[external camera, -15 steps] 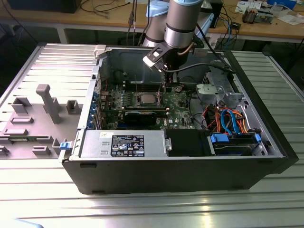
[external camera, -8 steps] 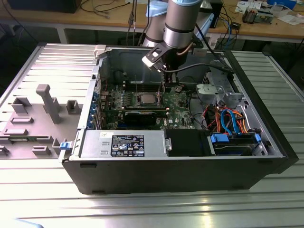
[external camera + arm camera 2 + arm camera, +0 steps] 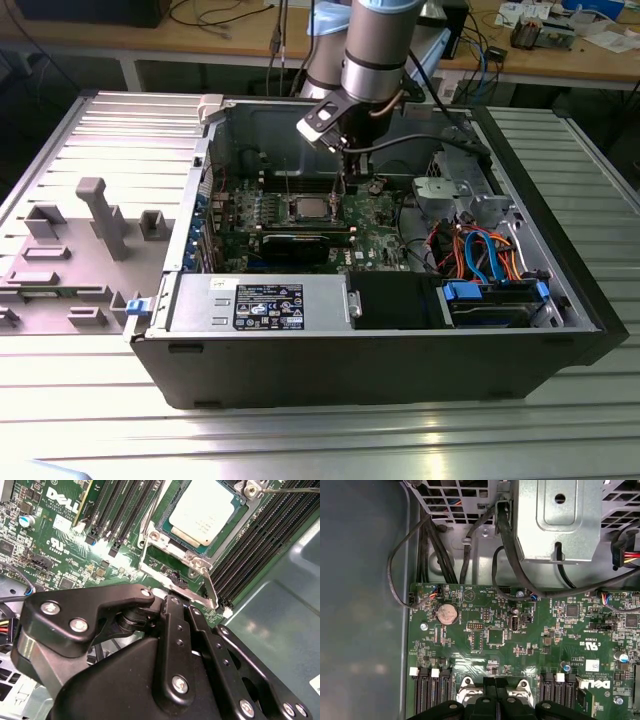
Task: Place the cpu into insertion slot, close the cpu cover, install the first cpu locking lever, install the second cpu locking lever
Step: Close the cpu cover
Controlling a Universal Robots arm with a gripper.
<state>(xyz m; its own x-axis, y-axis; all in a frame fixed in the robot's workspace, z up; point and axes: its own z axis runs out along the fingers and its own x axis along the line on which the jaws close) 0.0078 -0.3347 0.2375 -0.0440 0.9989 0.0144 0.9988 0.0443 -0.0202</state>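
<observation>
Two black fingers [image 3: 175, 617] of the gripper [image 3: 182, 605] are pressed together, their tips at the upper edge of the cover [image 3: 210, 585]. Whether they pinch that edge or only touch it, I cannot tell. In the first wrist view the gripper [image 3: 496, 690] sits between the cover's two silvery corners. The cover stands raised off the slot [image 3: 186, 554], hinged on the side nearest the cpu, and small board parts show through its window. Just beyond it the cpu [image 3: 207, 512] lies flat in the slot, silver top up and uncovered. Long black memory slots [image 3: 250, 545] run beside the slot. Farther out on the green board [image 3: 485, 645] is a coin cell [image 3: 446, 614]. In the exterior view the arm [image 3: 375, 50] reaches down into the open case [image 3: 400, 370], which lies on a ribbed metal table [image 3: 320, 440].
</observation>
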